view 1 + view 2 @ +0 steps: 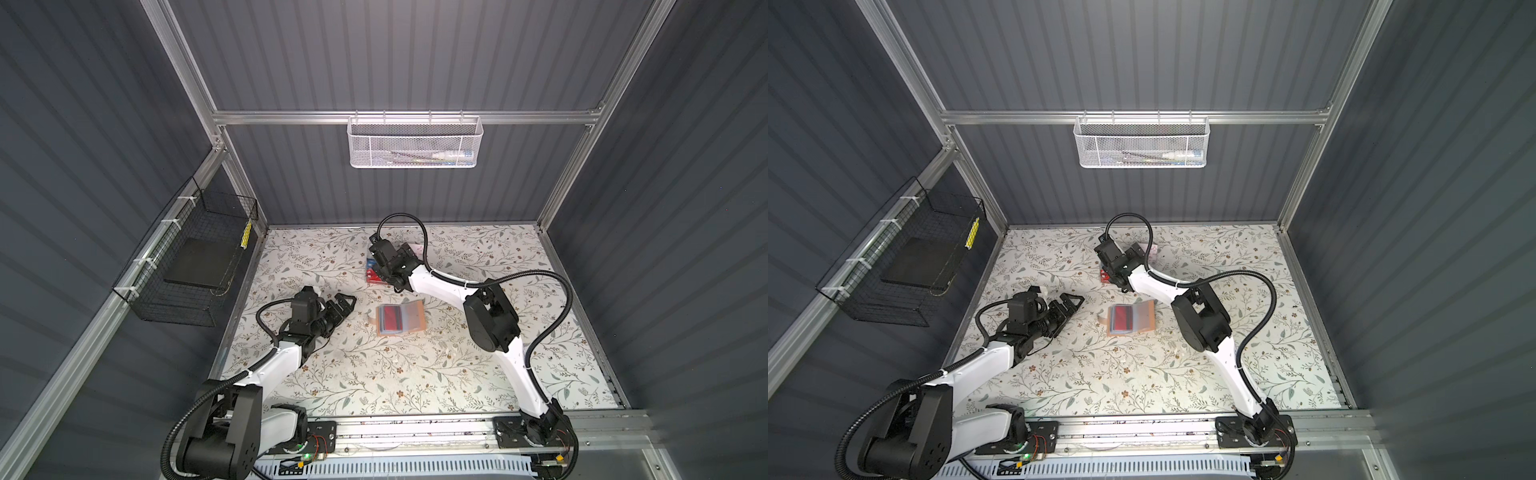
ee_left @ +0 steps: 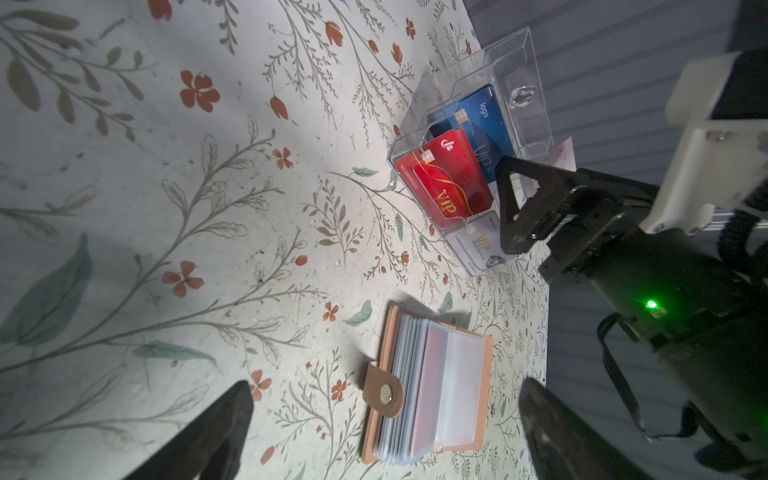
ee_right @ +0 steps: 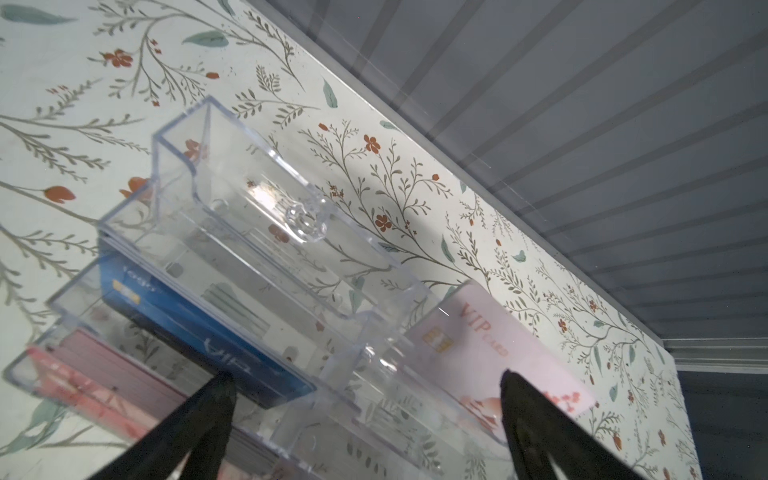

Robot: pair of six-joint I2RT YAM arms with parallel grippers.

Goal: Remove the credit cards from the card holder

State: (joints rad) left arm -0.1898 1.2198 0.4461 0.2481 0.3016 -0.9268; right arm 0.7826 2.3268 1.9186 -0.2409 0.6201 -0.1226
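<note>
Your left gripper [image 1: 345, 302] hangs low over the floral table [image 1: 374, 374] with its jaws spread wide and nothing between them, pointing toward the card holder [image 1: 401, 318], which lies just ahead of the fingertips but clear of them. In the left wrist view the holder's snap tab [image 2: 383, 394] faces that gripper. The card holder sits open and flat near the middle of the table, sleeve pages up, with a red card [image 1: 392, 316] showing through the top sleeve. Your right gripper [image 3: 365, 376] is well away from the holder, at the back of the table, jaws likewise wide apart and empty, poised at the clear acrylic box [image 2: 469, 137]; whether a finger touches the box you cannot tell. Inside that box stand a red VIP card [image 2: 446, 178] in the front compartment and a blue card [image 2: 486, 129] behind it, while a pink VIP card [image 3: 498, 349] stands in the back row.
</note>
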